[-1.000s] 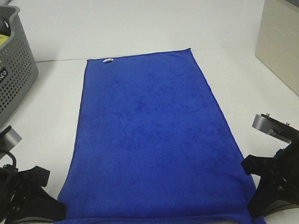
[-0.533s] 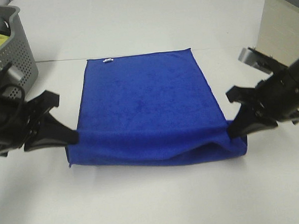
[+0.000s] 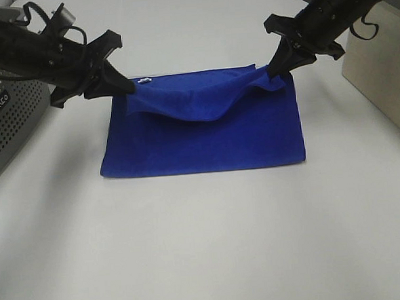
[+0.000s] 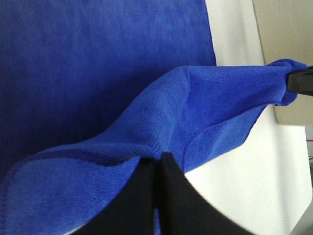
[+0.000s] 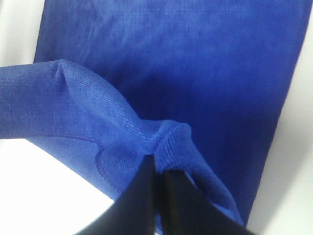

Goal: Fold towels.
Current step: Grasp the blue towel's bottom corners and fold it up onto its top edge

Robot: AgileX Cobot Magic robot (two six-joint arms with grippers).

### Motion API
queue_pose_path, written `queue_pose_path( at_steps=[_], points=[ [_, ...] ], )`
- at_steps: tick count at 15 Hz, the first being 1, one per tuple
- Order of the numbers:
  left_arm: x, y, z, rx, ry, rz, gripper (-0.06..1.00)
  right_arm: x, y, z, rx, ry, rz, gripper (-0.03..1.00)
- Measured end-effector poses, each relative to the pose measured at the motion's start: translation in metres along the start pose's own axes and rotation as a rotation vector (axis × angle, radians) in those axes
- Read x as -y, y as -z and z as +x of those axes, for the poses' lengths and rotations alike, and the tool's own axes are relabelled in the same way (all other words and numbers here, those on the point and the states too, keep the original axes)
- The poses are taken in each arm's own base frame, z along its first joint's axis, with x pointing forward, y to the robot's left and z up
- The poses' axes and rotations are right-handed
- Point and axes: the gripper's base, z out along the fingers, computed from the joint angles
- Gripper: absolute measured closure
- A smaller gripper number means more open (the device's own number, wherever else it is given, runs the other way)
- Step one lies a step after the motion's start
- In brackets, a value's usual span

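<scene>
Blue towel [image 3: 206, 139]: folded double, upper centre of frame, flat on white tabletop [image 3: 206, 245]; top layer's far edge lifted, sagging mid-span.
Left tool [image 3: 125, 88]: pinched tight on one raised corner, upper left.
Right tool [image 3: 276, 69]: pinched tight on opposite corner, upper right.
Grey perforated basket [image 3: 8, 121]: left edge.

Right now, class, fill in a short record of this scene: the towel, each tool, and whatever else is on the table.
Cloth: blue towel, folded roughly in half on the white table
Left side: left tool shut on one corner of the upper layer, lifted
Right side: right tool shut on the other corner, lifted
Held edge: sags in the middle, not yet laid flat
Marker: white tag at the far left corner
Nearby: grey basket on the left, beige box on the right
</scene>
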Motion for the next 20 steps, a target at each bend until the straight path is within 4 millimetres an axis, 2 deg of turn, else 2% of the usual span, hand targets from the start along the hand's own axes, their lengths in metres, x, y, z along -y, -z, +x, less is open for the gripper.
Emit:
queue_pose_path(
  at_steps=[3,7,14,17,20],
  points=[
    [0.001,-0.019,-0.037,0.086,-0.028,0.014,0.94,0.007,-0.013,-0.038,0.057,0.041,-0.007,0.95],
    [-0.009,-0.034,-0.066,0.216,-0.062,-0.042,0.94,0.024,-0.037,-0.061,0.138,0.065,0.016,0.95],
    [-0.045,-0.058,-0.077,0.373,-0.171,-0.200,0.94,0.049,-0.066,-0.074,0.351,0.040,0.081,0.95],
    [-0.056,-0.070,-0.076,0.388,-0.183,-0.213,0.94,0.046,-0.087,-0.075,0.392,0.108,0.102,0.95],
    [-0.066,-0.084,-0.078,0.401,-0.194,-0.208,0.94,0.048,-0.096,-0.076,0.437,0.122,0.121,0.95]
  ],
)
